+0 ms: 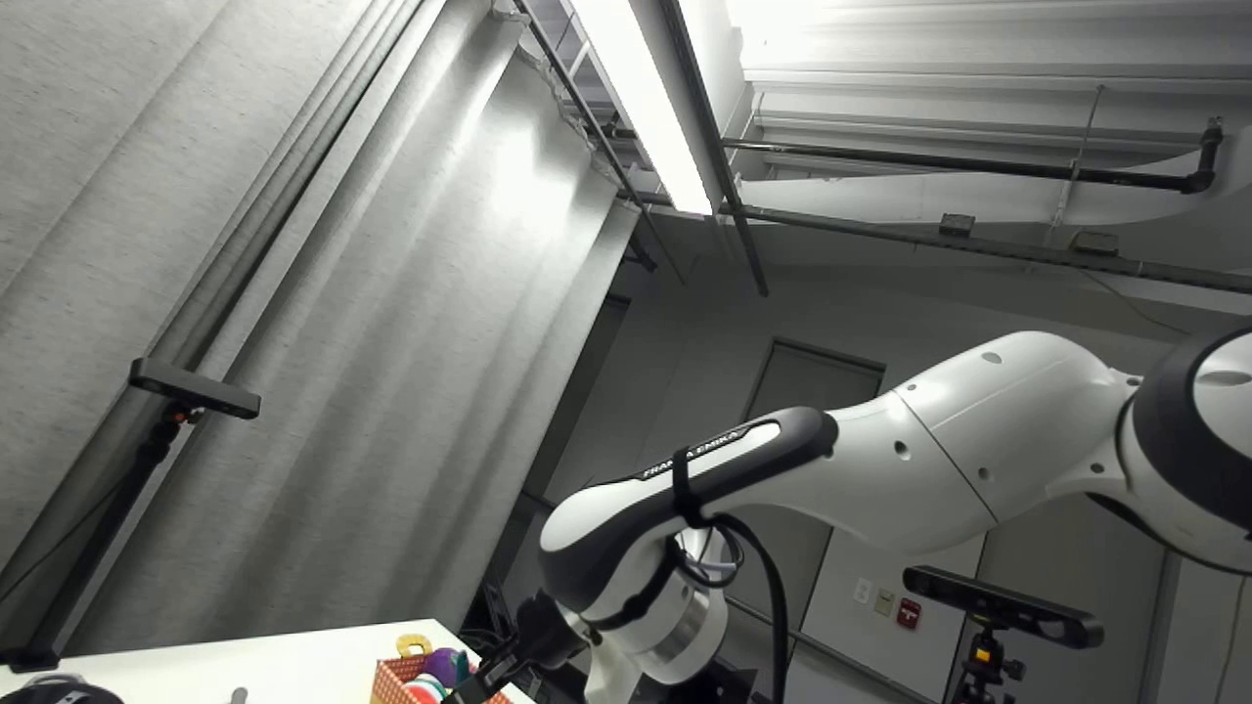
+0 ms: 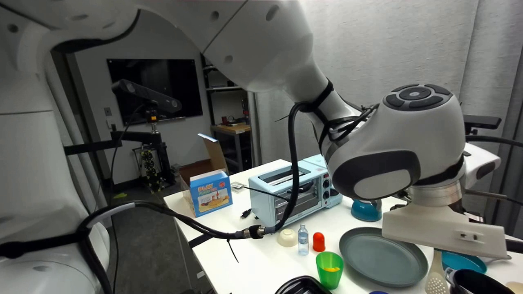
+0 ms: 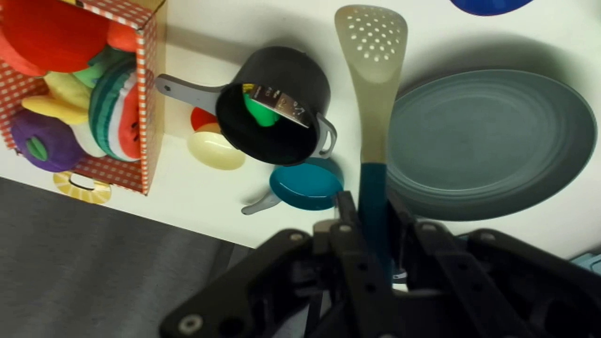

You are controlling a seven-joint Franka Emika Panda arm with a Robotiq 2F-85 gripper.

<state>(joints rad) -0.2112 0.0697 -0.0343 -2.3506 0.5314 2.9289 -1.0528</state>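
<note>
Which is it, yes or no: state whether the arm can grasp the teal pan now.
Probably not: its gripper is closed on the slotted spatula, so the jaws are taken, though in the wrist view the teal pan shows mostly uncovered.

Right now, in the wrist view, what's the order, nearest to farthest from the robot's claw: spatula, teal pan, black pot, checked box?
1. Spatula: handle held in the gripper.
2. Teal pan: close by, on the picture's left.
3. Black pot: beyond the pan, further up.
4. Checked box: at the left edge.
</note>
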